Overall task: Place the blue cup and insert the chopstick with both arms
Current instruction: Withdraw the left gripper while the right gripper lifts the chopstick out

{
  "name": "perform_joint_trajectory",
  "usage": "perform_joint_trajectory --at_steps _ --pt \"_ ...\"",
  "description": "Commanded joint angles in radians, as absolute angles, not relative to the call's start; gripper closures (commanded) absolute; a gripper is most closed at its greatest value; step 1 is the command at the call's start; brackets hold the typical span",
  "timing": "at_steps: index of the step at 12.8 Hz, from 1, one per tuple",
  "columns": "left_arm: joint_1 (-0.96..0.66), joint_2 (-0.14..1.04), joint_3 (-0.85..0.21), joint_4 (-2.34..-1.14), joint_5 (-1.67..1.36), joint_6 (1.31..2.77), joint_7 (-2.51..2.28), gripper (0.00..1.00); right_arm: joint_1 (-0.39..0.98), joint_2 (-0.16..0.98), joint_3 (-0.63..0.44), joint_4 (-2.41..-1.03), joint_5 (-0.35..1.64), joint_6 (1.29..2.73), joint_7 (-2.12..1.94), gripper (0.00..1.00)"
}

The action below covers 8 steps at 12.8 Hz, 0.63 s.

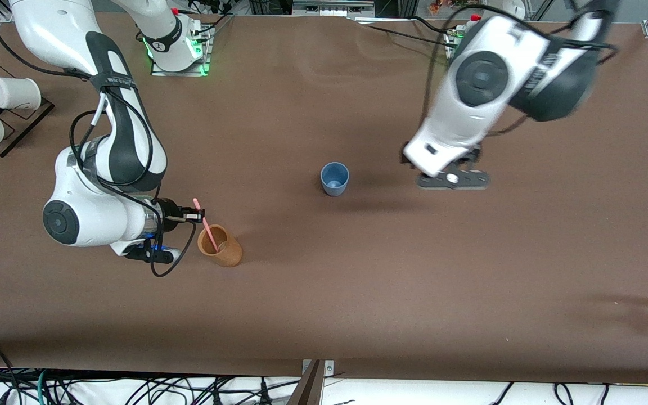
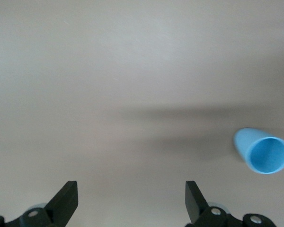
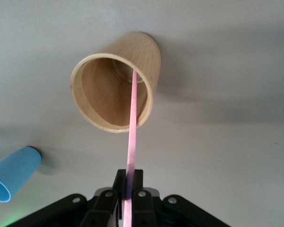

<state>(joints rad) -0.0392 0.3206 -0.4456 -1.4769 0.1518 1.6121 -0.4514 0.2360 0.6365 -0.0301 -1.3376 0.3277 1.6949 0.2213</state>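
Brown table: blue cup upright mid-table; right gripper clamps chopstick into orange-brown cup; left gripper apart.

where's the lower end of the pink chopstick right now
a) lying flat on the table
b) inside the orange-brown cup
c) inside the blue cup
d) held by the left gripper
b: the right gripper is shut on the chopstick, whose lower end sits inside the orange-brown cup; the blue cup stands empty, and the left gripper is open over bare table.
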Motion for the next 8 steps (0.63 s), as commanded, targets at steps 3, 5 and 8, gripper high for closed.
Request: perform_joint_trajectory --at_steps 3,5,8 --pt "-0.073 0.120 -0.127 -1.558 0.024 1.578 0.060 0.00 0.247 0.624 -0.032 -1.231 0.344 1.554 0.296 0.98" --pt "-0.083 0.037 -0.011 -1.659 -0.008 1.606 0.179 0.00 0.252 0.624 -0.031 -1.165 0.344 1.487 0.330 0.98" --pt "-0.068 0.021 -0.005 -1.677 -0.008 1.626 0.169 0.00 0.285 0.624 -0.028 -1.071 0.345 1.376 0.421 0.98"
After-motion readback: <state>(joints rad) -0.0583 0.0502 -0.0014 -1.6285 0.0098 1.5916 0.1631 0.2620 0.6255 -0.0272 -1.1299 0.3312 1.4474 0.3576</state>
